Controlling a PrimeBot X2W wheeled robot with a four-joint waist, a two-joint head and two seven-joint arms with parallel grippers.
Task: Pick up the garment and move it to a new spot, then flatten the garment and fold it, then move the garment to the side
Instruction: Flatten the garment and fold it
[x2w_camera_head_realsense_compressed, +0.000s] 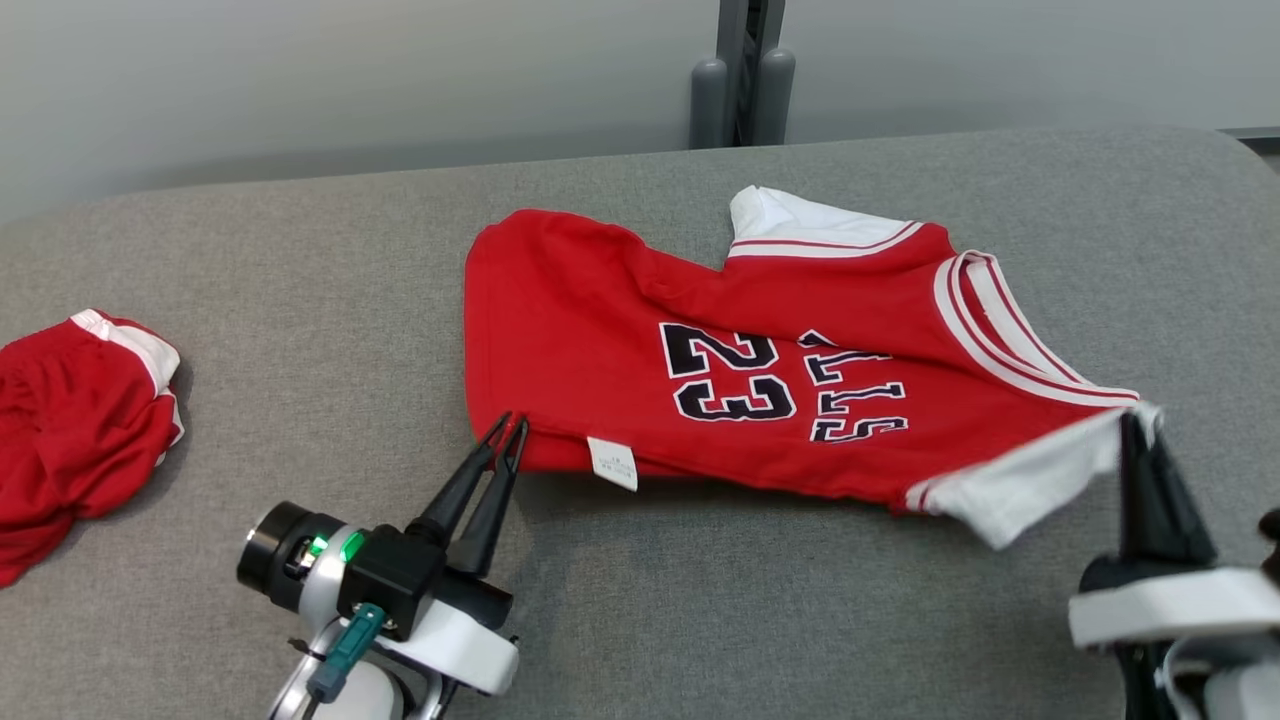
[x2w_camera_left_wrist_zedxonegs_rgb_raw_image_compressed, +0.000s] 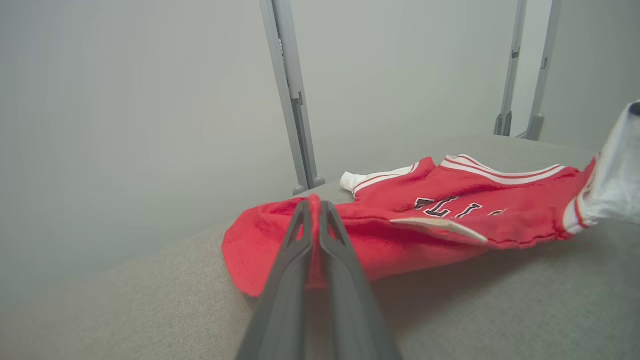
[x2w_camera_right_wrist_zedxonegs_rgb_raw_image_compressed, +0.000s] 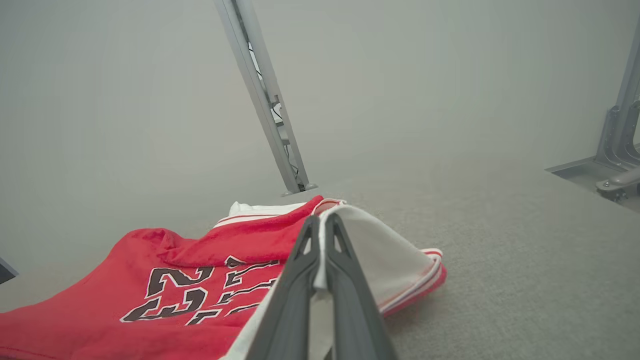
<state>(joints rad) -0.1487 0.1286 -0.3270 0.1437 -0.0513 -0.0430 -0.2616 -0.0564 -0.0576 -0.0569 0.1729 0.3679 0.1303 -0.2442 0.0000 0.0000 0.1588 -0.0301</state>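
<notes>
**Both grippers pinched on the near edge of the jersey**

Nearest the robot, the left gripper has its two dark fingers pressed together on the near left corner of the red jersey. In the left wrist view a thin fold of red cloth sits between the closed fingers. The right gripper is likewise closed. It nips the edge of the white sleeve at the jersey's near right end, and the right wrist view shows white fabric caught between its fingertips.

The near edge of the jersey runs between the two grippers. It is raised a little off the grey fabric table, with a shadow under it. A small white label hangs from this edge, just beside the left gripper.

Beyond that edge the jersey lies spread over the middle and right of the table. Its black "23" and lettering face up, and white and red striped trim runs along its right side. A second white sleeve sits at its far edge.

Well apart from it, at the table's left edge, lies a crumpled pair of red shorts with white trim.

Farthest away, grey posts stand behind the table against a pale wall.
</notes>
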